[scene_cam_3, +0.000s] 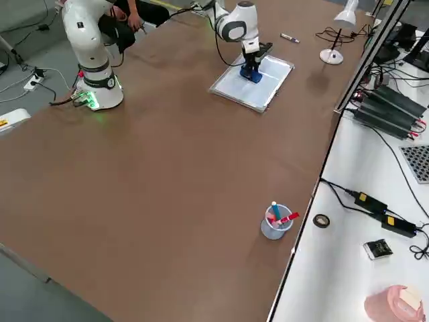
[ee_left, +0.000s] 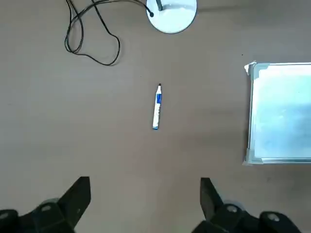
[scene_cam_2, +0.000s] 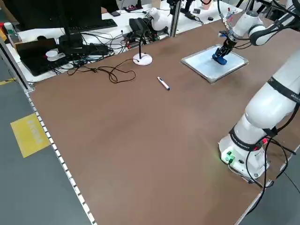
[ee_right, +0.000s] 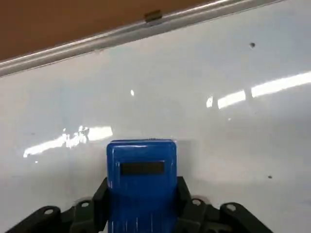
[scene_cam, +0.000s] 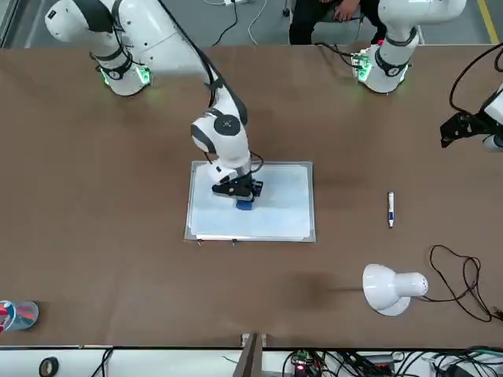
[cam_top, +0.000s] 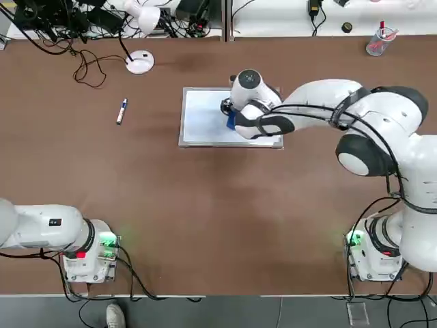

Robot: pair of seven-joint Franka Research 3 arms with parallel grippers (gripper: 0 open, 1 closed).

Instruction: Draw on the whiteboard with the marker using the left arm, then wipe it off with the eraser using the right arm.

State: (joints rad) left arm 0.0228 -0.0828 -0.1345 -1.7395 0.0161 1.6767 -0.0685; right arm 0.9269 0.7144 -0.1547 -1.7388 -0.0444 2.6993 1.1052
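Note:
The whiteboard [cam_top: 201, 116] lies flat at mid-table, and its surface looks blank. My right gripper [ee_right: 142, 196] is shut on the blue eraser [ee_right: 142, 179] and presses it onto the board near its middle, as the front view also shows with the eraser [scene_cam: 245, 205]. The marker [cam_top: 121, 111] lies loose on the table to the left of the board; it also shows as the marker [ee_left: 156, 107] in the left wrist view. My left gripper [ee_left: 145, 187] hangs open and empty high above the table, well back from the marker.
A white desk lamp [cam_top: 140, 63] with a dark looping cable [cam_top: 89, 68] stands beyond the marker. A clear cup with red items [cam_top: 379, 39] sits at the far right. A person [scene_cam: 330, 12] sits behind the arms' bases.

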